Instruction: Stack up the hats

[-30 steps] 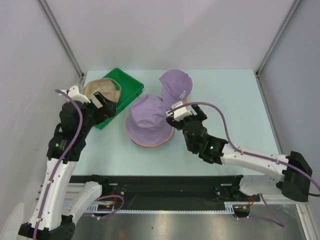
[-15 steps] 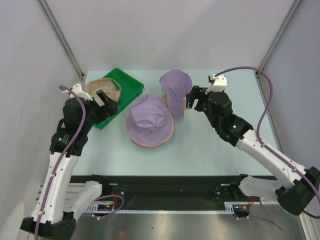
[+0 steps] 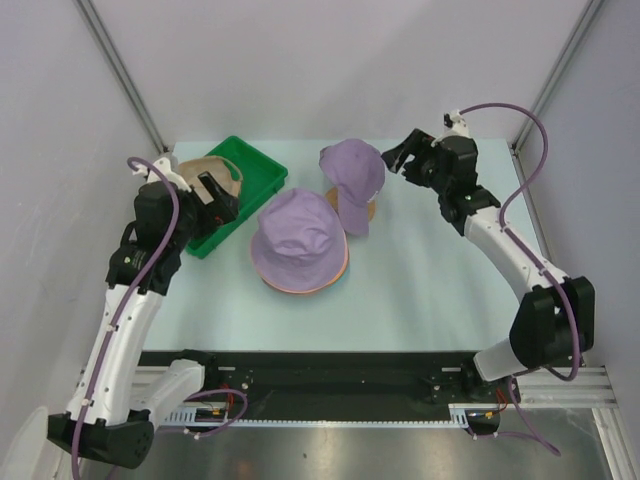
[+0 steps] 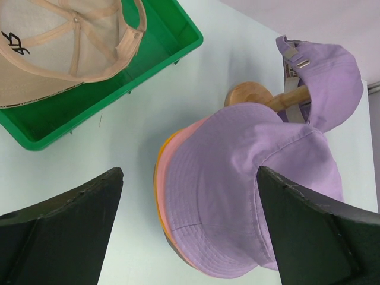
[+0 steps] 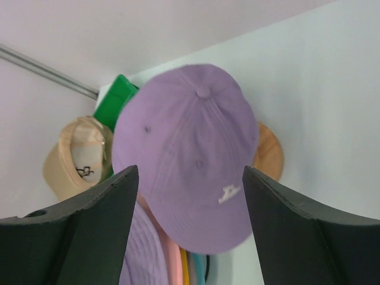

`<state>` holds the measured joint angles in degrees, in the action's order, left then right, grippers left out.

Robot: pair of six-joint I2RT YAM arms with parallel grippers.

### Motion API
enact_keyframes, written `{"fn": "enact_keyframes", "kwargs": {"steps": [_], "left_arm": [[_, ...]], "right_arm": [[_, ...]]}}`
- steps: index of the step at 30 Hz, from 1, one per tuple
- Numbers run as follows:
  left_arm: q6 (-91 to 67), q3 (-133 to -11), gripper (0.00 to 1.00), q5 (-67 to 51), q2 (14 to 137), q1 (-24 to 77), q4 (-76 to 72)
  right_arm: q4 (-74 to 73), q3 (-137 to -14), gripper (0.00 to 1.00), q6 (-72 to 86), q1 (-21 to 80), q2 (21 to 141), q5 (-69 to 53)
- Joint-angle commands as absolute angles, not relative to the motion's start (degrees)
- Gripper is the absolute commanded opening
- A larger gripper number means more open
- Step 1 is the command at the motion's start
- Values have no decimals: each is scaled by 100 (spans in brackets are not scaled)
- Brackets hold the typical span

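Observation:
A stack of bucket hats (image 3: 298, 240) lies mid-table, lavender on top, with pink, orange and teal brims showing beneath it (image 5: 189, 265). A lavender baseball cap (image 3: 353, 172) hangs on a wooden stand (image 4: 252, 95) just behind the stack. The tan cap (image 3: 203, 176) lies upside down in a green bin (image 3: 258, 170). My left gripper (image 3: 216, 197) hovers open over the bin's near side and looks down at the stack (image 4: 255, 190). My right gripper (image 3: 402, 158) is open, in the air right of the lavender cap (image 5: 190, 157), with nothing between its fingers.
The green bin (image 4: 172, 41) sits at the back left near the wall. The stand's round wooden base (image 5: 268, 151) pokes out under the cap. Grey walls and metal posts close in the back and both sides.
My right arm swung from beside the stack up to the back right and now faces the lavender cap, its jaws a little narrower. The left arm shifted only slightly.

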<state>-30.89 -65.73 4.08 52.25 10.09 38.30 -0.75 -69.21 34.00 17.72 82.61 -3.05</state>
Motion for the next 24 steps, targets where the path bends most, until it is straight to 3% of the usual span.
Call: {"fn": "enact_keyframes", "kwargs": {"steps": [1,15,18,23,24], "left_arm": [[-2901,-7048,100,457,5405,949,3727],[-2839,-7216,100,475,5888,817,3674],[-2839,-7260,100,475,5994,774,3665],[-2813,-7391,100,466,6143,738,3665],[-2813,-7400,100,466,6161,730,3656]], "right_arm": [[579,-7479,75,3682,1635,8822,-1300],[1046,-8217,73,3718,1617,10168,-1494],[1063,-8410,68,3779,1617,10414,-1652],[1090,-8490,35,3823,1626,10538,-1802],[1090,-8490,24,3806,1626,10529,-1819]]}}
